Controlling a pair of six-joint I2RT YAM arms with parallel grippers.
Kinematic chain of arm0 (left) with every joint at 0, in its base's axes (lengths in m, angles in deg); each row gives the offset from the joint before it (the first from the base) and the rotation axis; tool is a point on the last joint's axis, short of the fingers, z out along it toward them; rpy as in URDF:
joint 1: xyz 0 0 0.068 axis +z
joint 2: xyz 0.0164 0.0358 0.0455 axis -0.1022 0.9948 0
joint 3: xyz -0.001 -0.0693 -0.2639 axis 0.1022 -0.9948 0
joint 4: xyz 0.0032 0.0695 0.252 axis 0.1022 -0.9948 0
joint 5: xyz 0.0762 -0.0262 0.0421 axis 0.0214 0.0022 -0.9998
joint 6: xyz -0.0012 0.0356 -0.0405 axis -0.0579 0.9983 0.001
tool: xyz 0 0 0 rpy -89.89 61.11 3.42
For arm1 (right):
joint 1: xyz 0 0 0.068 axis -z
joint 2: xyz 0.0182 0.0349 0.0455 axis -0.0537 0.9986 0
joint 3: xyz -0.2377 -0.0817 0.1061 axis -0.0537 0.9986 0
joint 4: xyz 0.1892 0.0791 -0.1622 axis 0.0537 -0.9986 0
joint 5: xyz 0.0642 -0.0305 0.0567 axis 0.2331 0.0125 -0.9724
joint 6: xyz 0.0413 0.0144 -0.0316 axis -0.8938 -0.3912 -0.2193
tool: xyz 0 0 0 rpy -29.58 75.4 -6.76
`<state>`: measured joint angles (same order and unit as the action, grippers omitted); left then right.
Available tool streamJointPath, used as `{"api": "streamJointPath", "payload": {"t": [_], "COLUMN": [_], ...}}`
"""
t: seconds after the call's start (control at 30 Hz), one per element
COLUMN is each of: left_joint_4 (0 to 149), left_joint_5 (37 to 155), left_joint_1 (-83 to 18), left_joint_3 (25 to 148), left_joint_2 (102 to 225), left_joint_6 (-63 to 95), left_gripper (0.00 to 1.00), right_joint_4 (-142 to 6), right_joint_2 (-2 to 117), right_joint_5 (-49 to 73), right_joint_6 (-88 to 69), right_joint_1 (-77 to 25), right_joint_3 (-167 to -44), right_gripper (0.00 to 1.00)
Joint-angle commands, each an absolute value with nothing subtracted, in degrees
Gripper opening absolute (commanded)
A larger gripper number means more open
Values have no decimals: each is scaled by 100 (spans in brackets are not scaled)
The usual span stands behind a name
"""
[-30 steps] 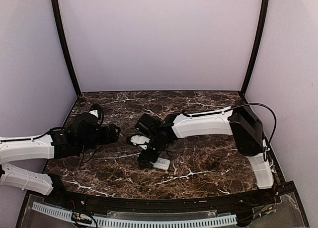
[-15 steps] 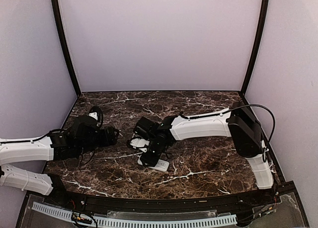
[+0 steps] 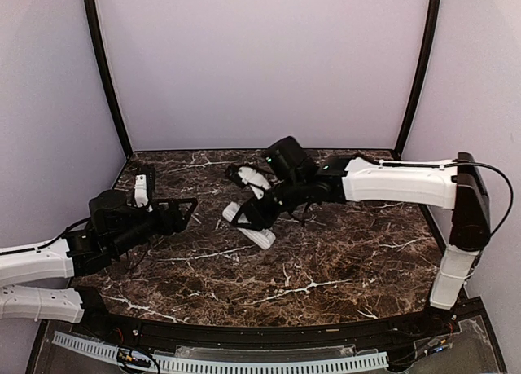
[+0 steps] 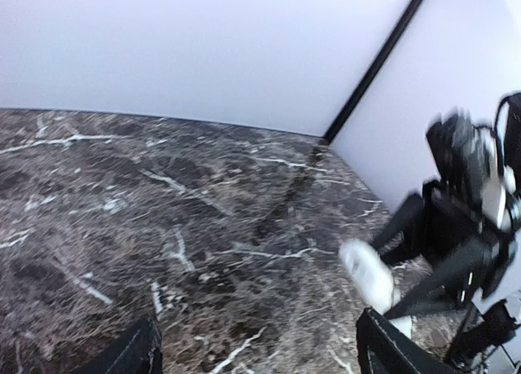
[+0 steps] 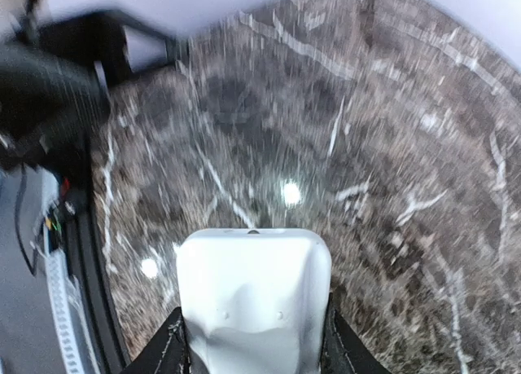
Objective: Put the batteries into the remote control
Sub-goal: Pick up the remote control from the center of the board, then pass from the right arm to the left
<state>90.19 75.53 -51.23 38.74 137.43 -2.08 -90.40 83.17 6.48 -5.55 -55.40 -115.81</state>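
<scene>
My right gripper [image 5: 254, 345] pinching remote control [image 5: 252, 284], lower centre of wrist view, above table [image 5: 391, 146]. My left gripper [image 4: 256, 354] gaping, empty. Batteries not showing. Risk: remote slipping, grip catching the middle only.

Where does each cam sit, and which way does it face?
Top external: above and behind the bases, looking down on the table; both arms show, with left gripper and right gripper.
Left wrist: low over the marble, facing the far right corner; own fingertips at the bottom.
Right wrist: tilted down at blurred marble; own fingers flank the remote control.
Shared: all three show the remote control.
</scene>
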Motion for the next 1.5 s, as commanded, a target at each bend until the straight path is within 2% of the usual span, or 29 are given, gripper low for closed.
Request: {"api": "streamJointPath", "payload": {"t": [0.0,0.23,0.43,0.63,0.73,0.87,0.97,1.07,1.13,1.2,1.23,1.27,1.37,1.47], "left_joint_4": [10660,11285,11585,11802,11889,11874,11819,11748,11595,11199,10991,10459,9125,7117], "left_joint_5": [9137,11215,11576,11903,11999,12040,12035,11980,11886,11645,11307,11072,9607,8450], "left_joint_1": [-5103,-5193,-5245,-5273,-5292,-5352,-5408,-5451,-5470,-5469,-5467,-5467,-5472,-5468], "left_joint_3": [3743,4548,5029,5373,5492,5545,5539,5511,5482,5474,5511,5547,5846,6278], "left_joint_2": [13695,14717,15241,15677,15805,15850,15837,15789,15726,15647,15601,15588,15695,16070], "left_joint_6": [278,470,463,223,172,255,339,359,380,410,417,409,111,-553], "left_gripper": [82,89,92,71,53,47,18,3,0,0,0,0,0,0], "right_joint_4": [-6516,-5478,-4662,-4199,-4058,-3889,-3830,-3911,-4042,-4310,-4538,-4773,-5506,-6586], "right_joint_2": [7268,6965,6831,6746,6737,6727,6722,6697,6622,6463,6364,6259,5955,5799], "right_joint_5": [-529,-1151,-1723,-1868,-1967,-2041,-2081,-1993,-1832,-1400,-1077,-692,673,2492], "right_joint_6": [-1320,-1611,-1968,-2195,-2284,-2364,-2398,-2369,-2320,-2193,-2110,-2042,-1960,-2040], "right_joint_1": [-5197,-5176,-5183,-5184,-5185,-5185,-5184,-5185,-5181,-5168,-5152,-5139,-5066,-5044], "right_joint_3": [-10823,-10763,-10584,-10297,-10222,-10158,-10128,-10086,-10038,-9990,-9986,-9978,-9947,-10037], "right_gripper": [22,22,22,22,22,22,22,24,37,64,87,97,99,99]}}
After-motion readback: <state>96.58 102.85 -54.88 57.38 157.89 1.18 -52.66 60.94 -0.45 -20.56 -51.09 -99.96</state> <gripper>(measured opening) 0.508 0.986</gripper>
